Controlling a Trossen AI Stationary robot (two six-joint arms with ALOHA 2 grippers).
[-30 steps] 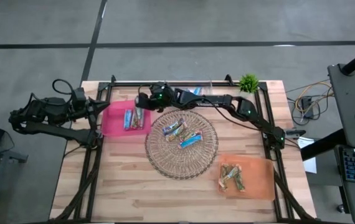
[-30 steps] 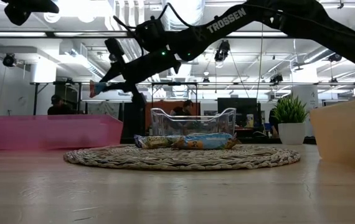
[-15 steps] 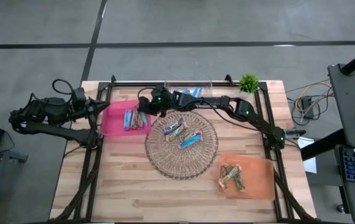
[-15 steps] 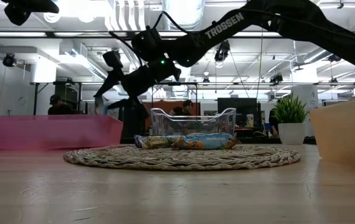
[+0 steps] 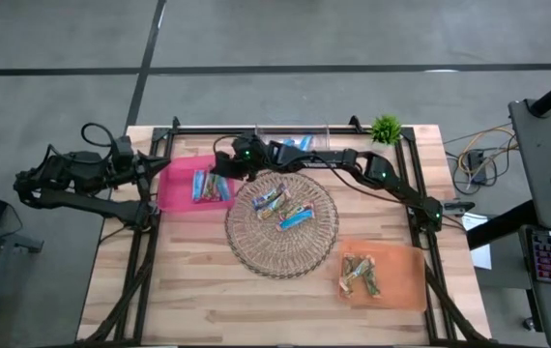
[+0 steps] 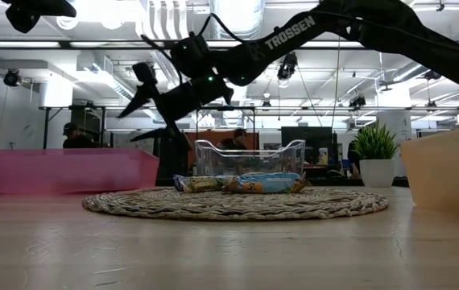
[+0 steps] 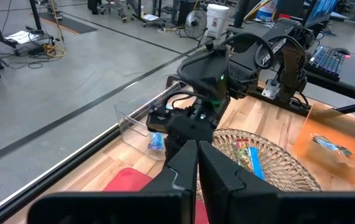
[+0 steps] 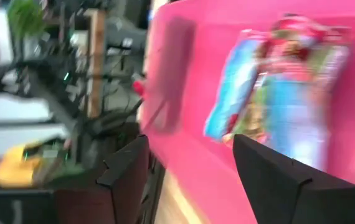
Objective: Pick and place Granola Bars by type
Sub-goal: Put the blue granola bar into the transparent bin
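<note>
The left pincer (image 5: 152, 166) waits closed at the wooden table's (image 5: 198, 290) left edge. Beside it, the shallow pink plastic tray (image 5: 174, 193) holds several wrapped granola bars (image 5: 210, 185) lying together. The right pincer (image 5: 219, 164) hangs just above that tray's right end, fingers spread and empty. More bars (image 5: 283, 205) lie on the round wicker mat (image 5: 256, 249) at centre. Brownish-green wrapped bars (image 5: 361, 274) rest in the orange tray (image 5: 406, 280) on the right.
</note>
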